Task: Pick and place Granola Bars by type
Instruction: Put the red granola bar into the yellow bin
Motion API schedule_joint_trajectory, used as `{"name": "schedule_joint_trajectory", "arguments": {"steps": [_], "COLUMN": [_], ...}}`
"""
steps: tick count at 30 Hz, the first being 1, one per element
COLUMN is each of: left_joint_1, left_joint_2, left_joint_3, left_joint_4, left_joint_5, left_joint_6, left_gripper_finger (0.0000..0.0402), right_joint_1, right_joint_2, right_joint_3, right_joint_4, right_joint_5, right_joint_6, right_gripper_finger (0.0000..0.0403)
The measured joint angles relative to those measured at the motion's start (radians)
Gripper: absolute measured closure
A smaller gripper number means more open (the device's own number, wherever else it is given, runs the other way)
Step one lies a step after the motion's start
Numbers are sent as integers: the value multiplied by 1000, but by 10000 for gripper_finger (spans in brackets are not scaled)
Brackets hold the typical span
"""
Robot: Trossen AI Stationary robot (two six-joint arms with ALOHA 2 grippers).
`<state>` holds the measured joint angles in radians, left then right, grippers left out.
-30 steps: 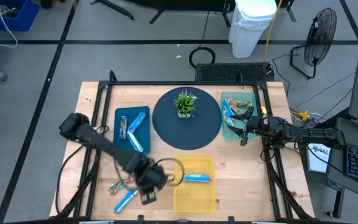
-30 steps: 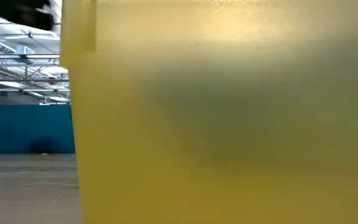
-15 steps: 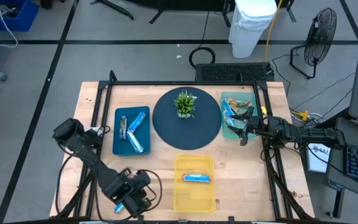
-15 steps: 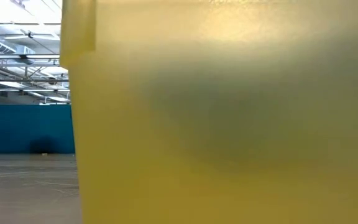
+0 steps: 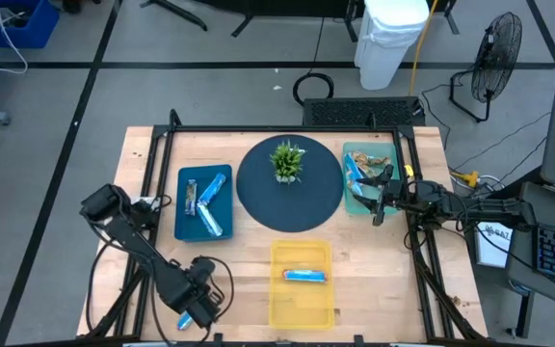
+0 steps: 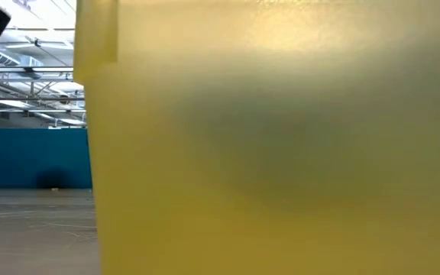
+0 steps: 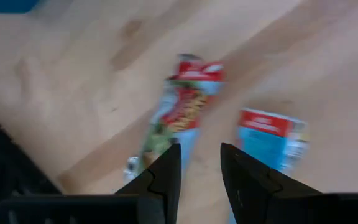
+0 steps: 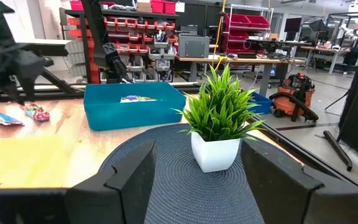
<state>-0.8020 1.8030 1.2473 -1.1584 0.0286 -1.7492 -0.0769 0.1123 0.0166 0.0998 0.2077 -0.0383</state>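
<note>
My left gripper [image 5: 197, 306] [image 7: 201, 169] hovers near the table's front left, its fingers a little apart and empty. Below it two loose granola bars lie flat on the wood: one in a red, green and silver wrapper [image 7: 180, 112] and one in a blue wrapper [image 7: 271, 138] [image 5: 189, 319]. A blue tray [image 5: 203, 202] holds several bars. A yellow tray [image 5: 302, 289] holds one blue bar [image 5: 304, 276]. My right gripper [image 5: 376, 199] [image 8: 197, 180] waits open over the teal tray [image 5: 364, 164] at the right, which holds more bars.
A round dark mat [image 5: 289, 193] with a small green plant [image 5: 287, 159] lies at the table's middle back. The yellow tray's wall [image 6: 281, 153] fills the low view. Bare wood lies between the blue and yellow trays.
My left gripper has gone from beside the yellow tray toward the table's left and near edges and now stands over the two loose bars. The bars and trays have kept their places.
</note>
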Motion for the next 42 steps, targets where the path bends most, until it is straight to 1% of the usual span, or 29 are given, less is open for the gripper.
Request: {"name": "schedule_joint_trajectory", "arguments": {"steps": [3, 7, 11, 20, 23, 29, 33, 37, 42], "left_joint_1": [4, 4, 4, 4, 4, 4, 4, 4, 4], "left_joint_2": [0, 0, 0, 0, 0, 0, 0, 0, 0], "left_joint_3": [-44, -75, -79, -79, -79, -79, -79, -79, -79], "left_joint_4": [-1, 41, 78, 72, 71, 72, 80, 90, 90], "left_joint_5": [15, -11, -39, -72, -79, -74, -75, -85, -106], "left_joint_6": [-18, -12, 24, 18, 16, 15, 12, 12, 12], "left_gripper_finger": [283, 283, 283, 278, 255, 177, 142, 128, 130], "right_joint_1": [0, 0, 0, 0, 0, 0, 0, 0, 0], "right_joint_2": [0, 0, 0, 0, 0, 0, 0, 0, 0], "right_joint_3": [0, 0, 0, 0, 0, 0, 0, 0, 0], "right_joint_4": [0, 0, 0, 0, 0, 0, 0, 0, 0], "right_joint_5": [0, 0, 0, 0, 0, 0, 0, 0, 0], "right_joint_6": [0, 0, 0, 0, 0, 0, 0, 0, 0], "right_gripper_finger": [177, 177, 177, 177, 177, 177, 177, 177, 177]}}
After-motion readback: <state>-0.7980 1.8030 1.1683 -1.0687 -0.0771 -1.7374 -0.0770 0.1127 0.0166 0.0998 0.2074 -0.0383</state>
